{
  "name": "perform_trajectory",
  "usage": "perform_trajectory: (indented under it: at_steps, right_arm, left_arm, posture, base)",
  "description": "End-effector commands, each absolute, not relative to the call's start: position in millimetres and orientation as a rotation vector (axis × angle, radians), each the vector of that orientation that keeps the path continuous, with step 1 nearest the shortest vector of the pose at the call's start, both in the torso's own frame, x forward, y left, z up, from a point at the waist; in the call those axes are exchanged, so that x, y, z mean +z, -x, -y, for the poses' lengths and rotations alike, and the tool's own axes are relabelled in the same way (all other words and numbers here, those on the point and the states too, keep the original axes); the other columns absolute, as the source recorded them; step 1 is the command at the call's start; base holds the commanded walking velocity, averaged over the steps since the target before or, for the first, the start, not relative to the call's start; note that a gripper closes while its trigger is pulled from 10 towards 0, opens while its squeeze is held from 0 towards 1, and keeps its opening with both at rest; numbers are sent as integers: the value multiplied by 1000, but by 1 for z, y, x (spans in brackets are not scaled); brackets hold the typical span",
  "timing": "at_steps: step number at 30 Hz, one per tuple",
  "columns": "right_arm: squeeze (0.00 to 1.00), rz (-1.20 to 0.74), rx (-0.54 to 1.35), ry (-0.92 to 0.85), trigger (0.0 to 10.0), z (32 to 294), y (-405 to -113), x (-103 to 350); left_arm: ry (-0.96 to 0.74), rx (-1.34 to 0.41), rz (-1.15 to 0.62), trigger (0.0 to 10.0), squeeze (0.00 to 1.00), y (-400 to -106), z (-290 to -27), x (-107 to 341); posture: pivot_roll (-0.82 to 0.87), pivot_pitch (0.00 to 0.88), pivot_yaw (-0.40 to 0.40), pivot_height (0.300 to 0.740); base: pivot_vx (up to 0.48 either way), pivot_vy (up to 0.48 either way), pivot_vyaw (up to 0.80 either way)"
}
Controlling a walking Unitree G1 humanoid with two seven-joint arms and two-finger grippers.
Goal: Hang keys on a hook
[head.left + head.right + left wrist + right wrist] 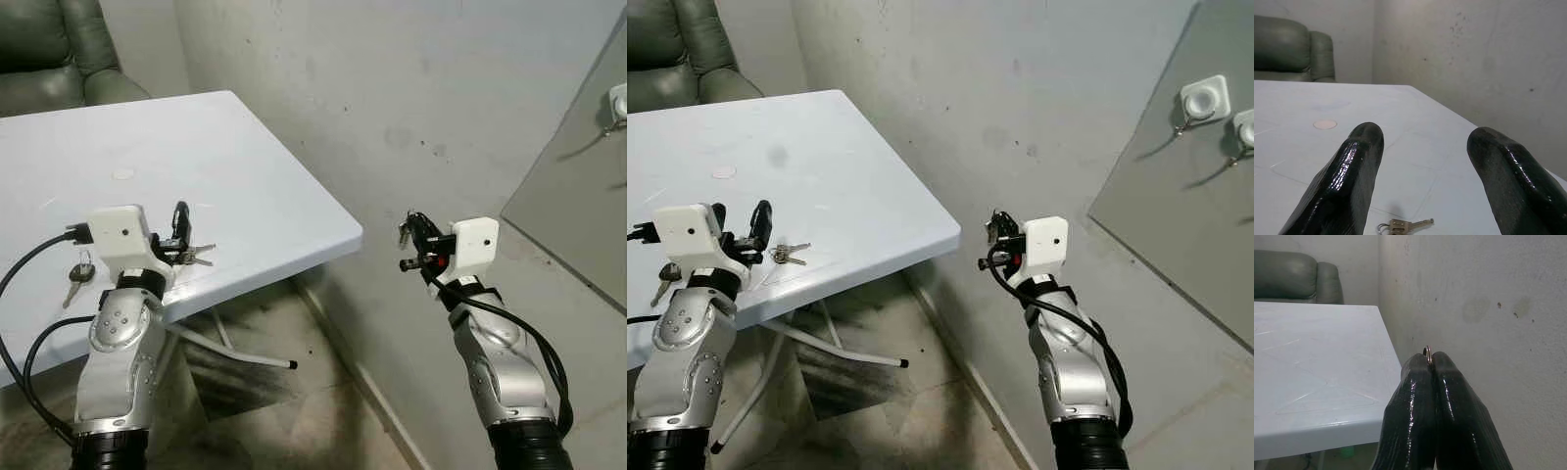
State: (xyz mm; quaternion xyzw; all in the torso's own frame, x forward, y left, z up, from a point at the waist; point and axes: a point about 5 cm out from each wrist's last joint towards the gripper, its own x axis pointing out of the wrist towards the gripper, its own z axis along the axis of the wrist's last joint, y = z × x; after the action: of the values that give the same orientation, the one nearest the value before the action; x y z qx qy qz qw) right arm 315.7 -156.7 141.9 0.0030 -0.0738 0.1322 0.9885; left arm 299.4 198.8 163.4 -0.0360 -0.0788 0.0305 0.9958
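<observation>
Partway through: right gripper (1429, 363) is off the table's (872, 196) corner, toward the wall, jaws pressed together pinching a key ring (1427, 352); the keys themselves dangle beside the jaws. Hooks (1200, 101) on the grey panel are well apart from it, nothing hung yet. Left gripper (1420, 147) hovers over the table, jaws spread, empty, just above a small key set (193, 255). Another key (78, 272) lies beside that arm.

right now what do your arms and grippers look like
Both arms are silver metal with rounded, jointed segments and dark screw holes, ending in black ribbed cuffs at the bottom. Each wrist carries a white boxy camera housing with black cables looping down the arm. The left gripper and right gripper each have two long, glossy black fingers with rounded tips. There is a small red mark near the right wrist.
</observation>
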Motion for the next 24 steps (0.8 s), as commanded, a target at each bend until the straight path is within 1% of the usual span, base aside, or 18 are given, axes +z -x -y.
perform_trajectory:
  at_steps: [1, 2, 3, 11, 24]
  right_arm:
    - [0, 178, 262, -6, 10000, 158, -316, 149]
    - [0, 178, 262, -6, 10000, 158, -316, 149]
    - [0, 171, 260, -11, 10000, 158, -316, 148]
    - [0, 175, 267, -10, 10000, 158, -314, 147]
    - [0, 160, 266, -23, 10000, 158, -313, 145]
  left_arm:
    - [55, 52, 175, 10000, 0, -300, -198, 168]
    - [55, 52, 175, 10000, 0, -300, -198, 168]
    - [95, 59, 157, 10000, 0, -300, -200, 166]
    - [142, 67, 142, 10000, 0, -300, -203, 163]
    - [145, 56, 138, 10000, 0, -301, -202, 164]
  posture:
    - [-88, 14, -33, 740]
    - [-88, 14, -33, 740]
    - [-89, 23, -31, 740]
    - [-89, 24, -32, 740]
    - [-92, 14, -31, 740]
  base:
    - [0, 0, 0]
    - [0, 0, 0]
    - [0, 270, 0]
    - [0, 443, 0]
    - [0, 463, 0]
